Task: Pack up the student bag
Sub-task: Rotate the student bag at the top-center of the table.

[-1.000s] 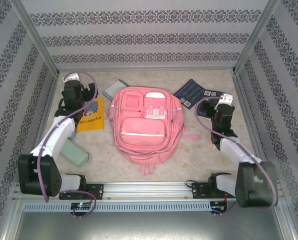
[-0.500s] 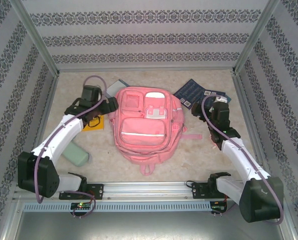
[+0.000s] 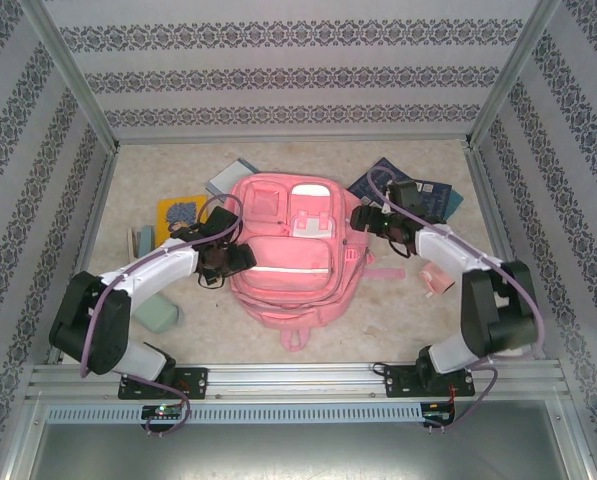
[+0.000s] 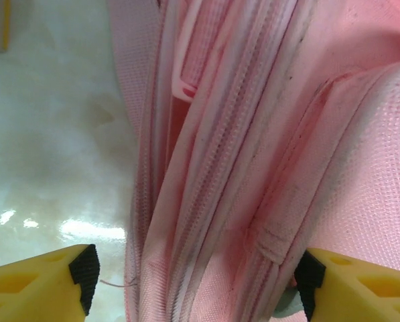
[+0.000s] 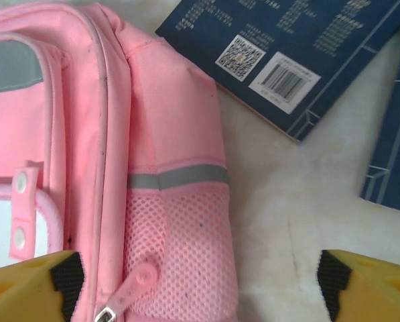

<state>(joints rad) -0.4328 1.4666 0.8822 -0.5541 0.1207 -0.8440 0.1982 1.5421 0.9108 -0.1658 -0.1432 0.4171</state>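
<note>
The student bag [image 3: 290, 255], a big pink backpack, lies flat mid-table with its front pockets up. My left gripper [image 3: 230, 262] is at the bag's left edge. In the left wrist view it [image 4: 196, 285] is open, and the bag's zipped side seam [image 4: 213, 201] runs between the black pads [image 4: 84, 272] without being pinched. My right gripper [image 3: 365, 220] is at the bag's upper right side. In the right wrist view it [image 5: 200, 288] is open over the mesh side pocket [image 5: 186, 248], with a pink zip pull [image 5: 129, 288] near the left finger.
A yellow book [image 3: 178, 213] and a green bottle [image 3: 156, 312] lie left of the bag. A grey flat item [image 3: 230, 178] sits at the back left. Dark blue books [image 3: 403, 185] [image 5: 287, 54] lie at the back right, with a small pink item [image 3: 438, 278] to the right. Patterned walls close in three sides.
Both arms have swung inward from the table's sides to the bag's left and right edges. The jaws of both grippers have narrowed a little.
</note>
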